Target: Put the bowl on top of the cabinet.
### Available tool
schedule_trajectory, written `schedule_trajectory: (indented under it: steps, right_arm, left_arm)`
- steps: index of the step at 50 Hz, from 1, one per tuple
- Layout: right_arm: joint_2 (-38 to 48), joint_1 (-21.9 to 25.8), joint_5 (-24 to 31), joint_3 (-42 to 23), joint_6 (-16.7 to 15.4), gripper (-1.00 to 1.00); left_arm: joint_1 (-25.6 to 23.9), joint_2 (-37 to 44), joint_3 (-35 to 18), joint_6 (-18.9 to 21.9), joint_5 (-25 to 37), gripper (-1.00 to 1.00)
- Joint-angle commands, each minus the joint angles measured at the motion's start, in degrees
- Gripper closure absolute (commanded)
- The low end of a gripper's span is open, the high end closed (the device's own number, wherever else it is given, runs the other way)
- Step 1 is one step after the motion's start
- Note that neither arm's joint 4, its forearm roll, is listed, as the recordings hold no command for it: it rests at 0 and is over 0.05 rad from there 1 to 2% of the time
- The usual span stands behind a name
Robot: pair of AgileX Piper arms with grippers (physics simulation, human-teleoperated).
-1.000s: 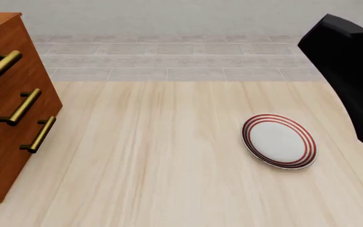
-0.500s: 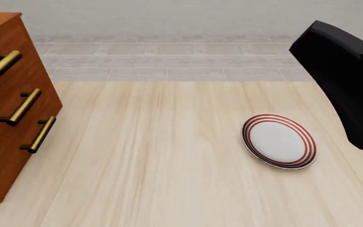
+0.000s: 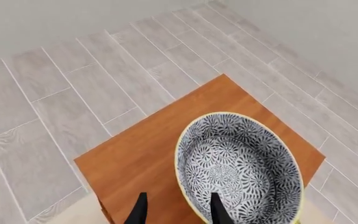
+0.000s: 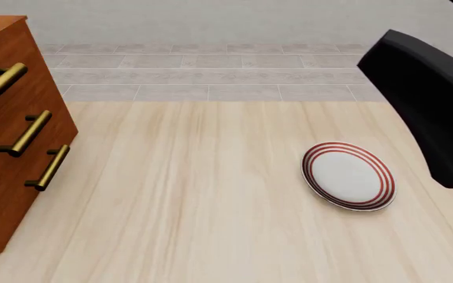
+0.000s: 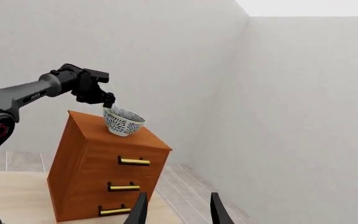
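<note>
Bowl [image 5: 123, 122] hangs just above the cabinet [image 5: 104, 172] top, rim pinched by the left fingers [image 3: 219, 212]; lowering and release remain; right fingers [image 5: 216, 210] parted, empty.

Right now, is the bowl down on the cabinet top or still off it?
Cannot tell. In the right wrist view the bowl, gripped at its rim by the left gripper, sits low over the cabinet top, but neither a gap nor contact shows plainly.

Even, bright, diffuse light is filling all views. Renders are staying sharp, no blur or glare. Faint soft shadow is showing under the plate [image 4: 348, 175]; edges undistorted.
</note>
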Motion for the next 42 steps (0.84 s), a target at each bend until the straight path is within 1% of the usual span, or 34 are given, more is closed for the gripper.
schedule_trajectory:
  steps: [1, 3, 4, 13, 15, 23, 27, 33, 38, 42]
  right_arm:
    - [-0.2, 0.1, 0.3, -0.1, 0.0, -1.0]
    - [-0.1, 0.1, 0.1, -0.1, -0.1, -1.0]
    - [0.1, 0.0, 0.0, -0.1, 0.0, -1.0]
    - [0.3, 0.0, -0.4, 0.0, 0.0, -1.0]
    - [0.4, 0.0, -0.6, 0.1, 0.0, -1.0]
    - [0.0, -0.2, -0.5, 0.1, 0.0, -1.0]
    - [-0.5, -0.1, 0.0, 0.0, 0.0, -1.0]
    - [-0.8, 0.0, 0.4, -0.2, -0.1, -1.0]
    - [-0.9, 0.0, 0.4, -0.3, -0.1, -1.0]
    - [-1.0, 0.0, 0.4, -0.3, -0.1, -1.0]
  left_arm:
    - [0.8, 0.0, -3.9, 0.8, 1.8, -1.0]
    - [0.7, 0.1, -4.5, 1.0, 2.2, -1.0]
    - [0.8, 0.2, -6.0, 1.5, 3.0, -1.0]
    - [0.0, -0.2, -10.3, -0.2, 5.6, -1.0]
    - [-0.4, -0.1, -11.3, 0.4, 6.3, -1.0]
    - [-2.0, -0.1, -14.6, -0.3, 8.1, -1.0]
    - [-2.3, -0.5, -14.8, 0.1, 8.4, -1.0]
    - [-3.4, -1.1, -16.9, -0.4, 9.9, -1.0]
    - [-3.2, -1.3, -18.4, -0.3, 10.8, -1.0]
    - [-2.9, -2.0, -17.8, 0.4, 10.9, -1.0]
